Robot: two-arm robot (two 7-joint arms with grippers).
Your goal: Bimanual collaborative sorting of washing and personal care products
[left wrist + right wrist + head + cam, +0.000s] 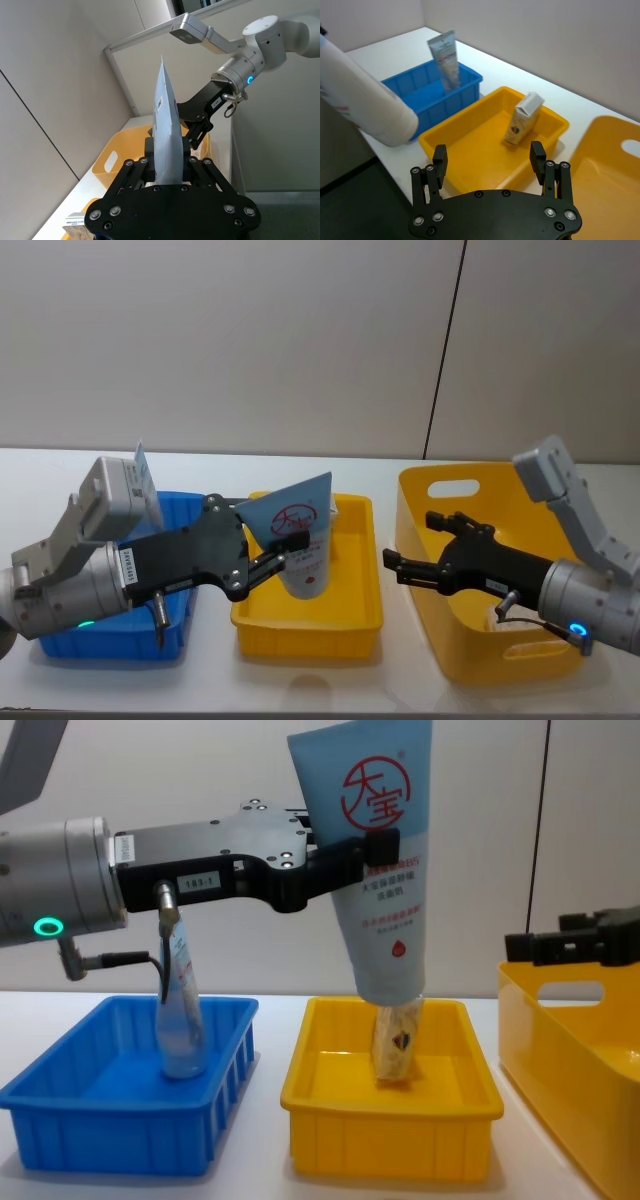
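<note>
The left gripper (383,847) is clamping the red-logo tube (390,935) above the yellow tray (390,1135). The right gripper (488,154), fingers apart, is hovering over the yellow bin's (470,640) left rim.

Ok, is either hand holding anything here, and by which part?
The left hand grips the pale blue tube with the red logo across its middle, cap end down above the small yellow tray. The right hand is open and empty.
</note>
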